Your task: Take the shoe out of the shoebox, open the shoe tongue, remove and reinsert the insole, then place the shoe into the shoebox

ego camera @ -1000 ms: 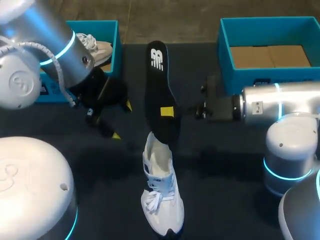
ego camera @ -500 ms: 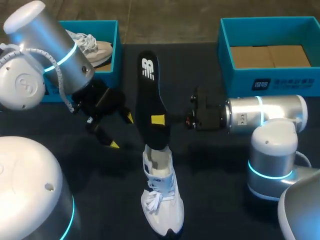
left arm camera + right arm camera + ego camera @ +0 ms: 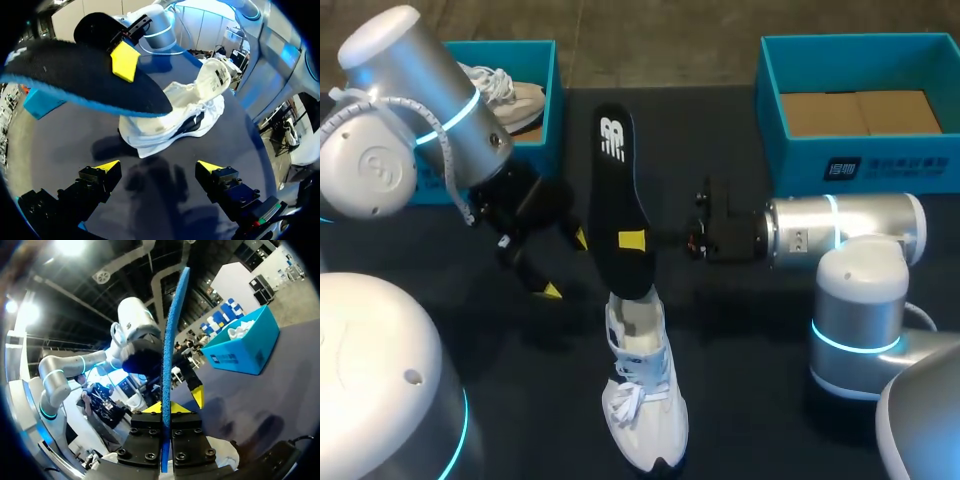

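Head view: insole [image 3: 618, 190] out, pinched by right gripper [image 3: 634, 240] — left gripper [image 3: 565, 264] wide; reinserting into shoe [image 3: 642, 400], boxing remain.

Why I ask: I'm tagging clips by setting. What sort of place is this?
Probably a robot lab bench: a left arm and right arm over a dark table, the right hand holding an insole over a shoe, teal shoeboxes behind.

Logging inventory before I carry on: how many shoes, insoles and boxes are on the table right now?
Shoes: 2 (table shoe, boxed shoe)
Insoles: 1 (insole)
Boxes: 2 (left box, right box)
Total: 5
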